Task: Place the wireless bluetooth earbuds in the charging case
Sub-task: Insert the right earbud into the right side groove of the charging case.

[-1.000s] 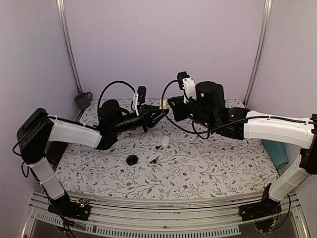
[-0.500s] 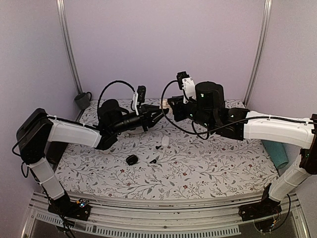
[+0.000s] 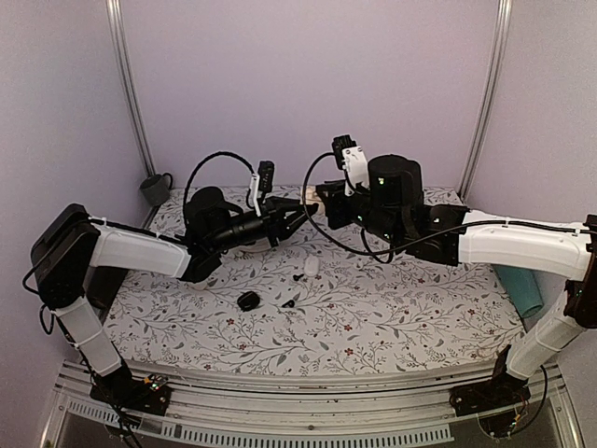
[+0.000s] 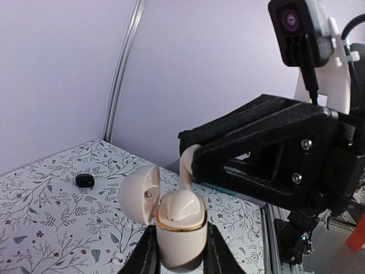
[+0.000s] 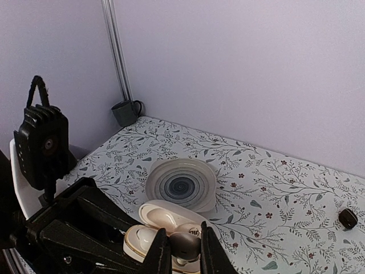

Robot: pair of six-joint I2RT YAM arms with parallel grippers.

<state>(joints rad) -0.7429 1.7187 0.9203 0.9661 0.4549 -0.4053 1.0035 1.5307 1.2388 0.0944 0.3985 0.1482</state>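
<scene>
Left wrist view: my left gripper [image 4: 181, 254] clamps the open cream, gold-rimmed plastic charging case [image 4: 180, 216]; my right gripper [image 5: 183, 254] pinches a glossy white earbud [image 4: 186, 168] close against it.

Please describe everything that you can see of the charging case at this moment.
The charging case is a small, rounded, glossy cream-white shell, plastic by its look, with a thin gold rim at its mouth. Its lid is hinged open to one side. It stands upright above the table, gripped between the black fingers of the left gripper. An earbud in the right gripper hangs just over its mouth; contact cannot be told.
</scene>
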